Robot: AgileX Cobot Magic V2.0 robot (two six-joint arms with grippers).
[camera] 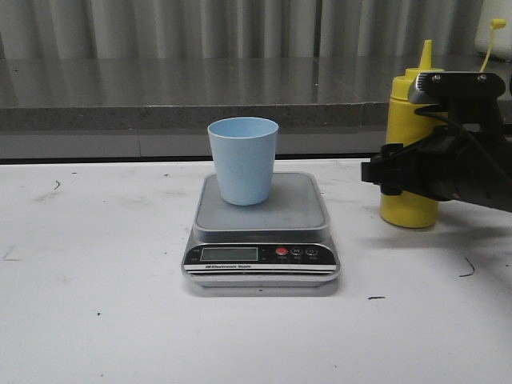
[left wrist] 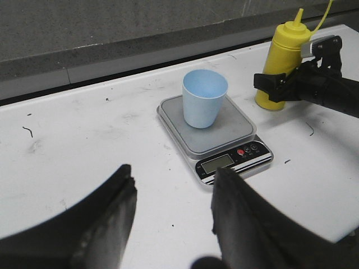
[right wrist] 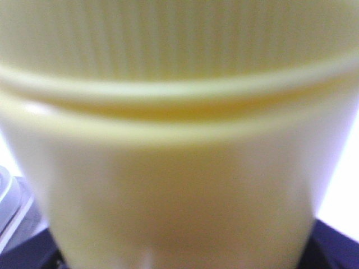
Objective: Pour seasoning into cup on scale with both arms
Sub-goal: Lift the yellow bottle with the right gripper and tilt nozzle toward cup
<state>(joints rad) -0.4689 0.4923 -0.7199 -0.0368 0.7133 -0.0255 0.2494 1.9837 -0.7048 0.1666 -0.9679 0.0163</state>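
The cup (camera: 243, 160) stood upright near the middle of the scale (camera: 262, 232), mouth up and ready to receive, which left the platform free to read whatever went in. To the robot's right the seasoning (camera: 409, 144) bottle stood upright on the table (camera: 96, 304), well apart from the scale. The right gripper (camera: 390, 174) was at the bottle's mid-body, a sensible height for tipping it; its wrist camera saw only blurred yellow plastic, so whether it was already clamped could not be told. The left gripper (left wrist: 174, 216) hung back from the scale, jaws spread wide, holding nothing
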